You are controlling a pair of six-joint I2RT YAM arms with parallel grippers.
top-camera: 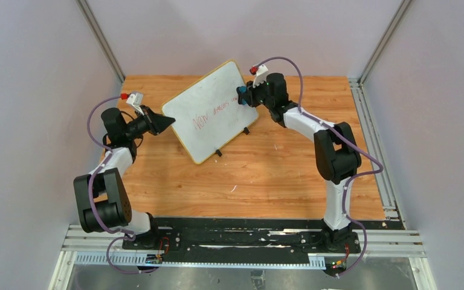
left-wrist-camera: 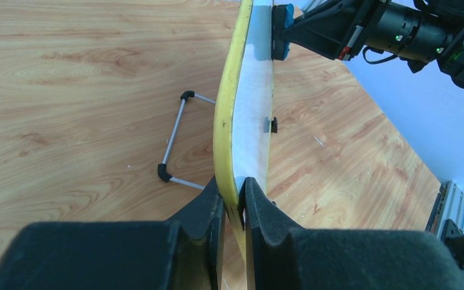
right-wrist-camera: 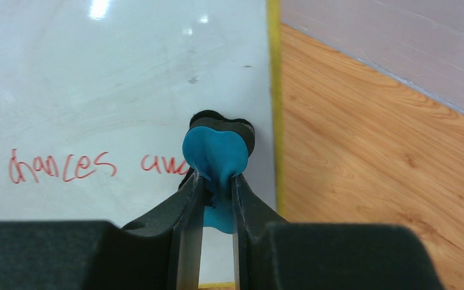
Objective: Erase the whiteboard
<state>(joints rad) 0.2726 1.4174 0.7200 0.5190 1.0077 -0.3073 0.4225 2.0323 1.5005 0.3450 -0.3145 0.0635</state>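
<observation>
Holding the whiteboard (top-camera: 208,112) tilted up over the far middle of the wooden surface (top-camera: 278,175), turned at an angle to the surface's edges. Pinching its left edge with the left gripper (top-camera: 168,123), both fingers closing tight on the thin yellow frame (left-wrist-camera: 223,121), one on the back and one on the white face. Showing two small black feet (top-camera: 218,153) along the board's near edge, and a thin wire stand (left-wrist-camera: 175,136) folding out behind it onto the wood. Squeezing a small blue eraser (right-wrist-camera: 214,151) in the right gripper (right-wrist-camera: 217,181), the fingers closing hard enough to be denting the soft block between them. Pressing that eraser against the white face just beside the right-hand yellow edge, right at the end of a line of red handwriting (right-wrist-camera: 60,166). Reading "chances" in that line, with the following word running under the eraser. Reaching in from opposite sides of the board, the left arm low at the left edge, the right arm at the far right corner area.
</observation>
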